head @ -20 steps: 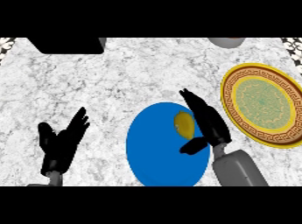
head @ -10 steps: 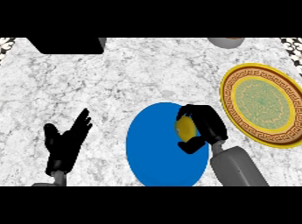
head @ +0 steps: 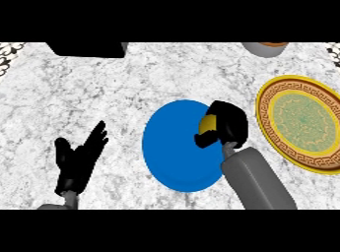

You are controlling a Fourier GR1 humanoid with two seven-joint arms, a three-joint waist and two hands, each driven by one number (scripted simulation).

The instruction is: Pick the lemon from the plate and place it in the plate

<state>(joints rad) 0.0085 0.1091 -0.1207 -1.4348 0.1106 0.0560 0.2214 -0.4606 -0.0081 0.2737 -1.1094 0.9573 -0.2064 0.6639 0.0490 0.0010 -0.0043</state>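
With your right hand point(head: 227, 125) curled around the lemon point(head: 209, 123) on the blue plate point(head: 174, 147), lift straight up before swinging toward the gold-rimmed plate point(head: 270, 128) (your left hand point(head: 78, 158) rests open over the bench).

The lemon point(head: 209, 122) is yellow and mostly hidden; only a small patch shows over the right edge of the blue plate point(head: 174, 147). The blue plate is plain, round and flat on the table. Just right of it lies the gold-rimmed plate point(head: 303, 123), with a patterned brown band and green centre.
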